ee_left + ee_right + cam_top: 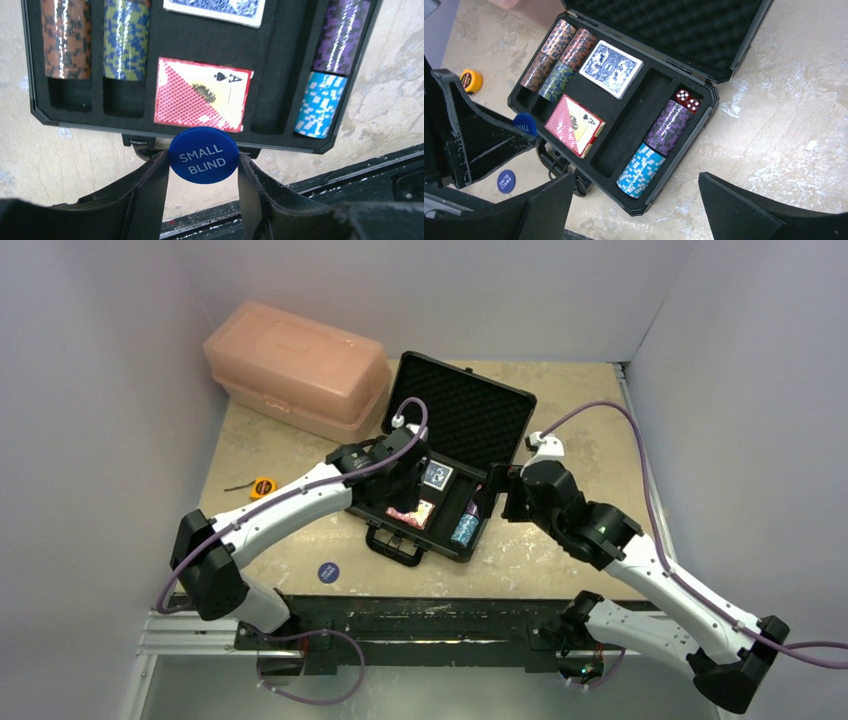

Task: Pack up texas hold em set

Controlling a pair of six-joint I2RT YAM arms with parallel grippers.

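One black case [465,420] lies open on the table [530,565] between the two arms, lid propped back. The right wrist view gives the count. There are six chip stacks [556,80], four in the two left slots and two, purple and light blue, in the right slot. There are two decks, a blue deck [611,67] and a red deck [574,125], and two red dice [688,100] at the far end of the right slot. There are two blue discs. The first disc [202,159] is clamped in the left gripper [202,156] over the case's near edge by the handle. The second disc [328,571] lies flat on the table in front of the case, apart from it. The right gripper [635,176] hangs at the case's right side, jaws wide apart, holding nothing. Only the left wrist view shows the held disc's full lettering, SMALL BLIND. Only the right wrist view shows the dice. Only the top view shows the whole pink box [295,365] behind the case. One yellow tape measure [262,487] lies left of the case.
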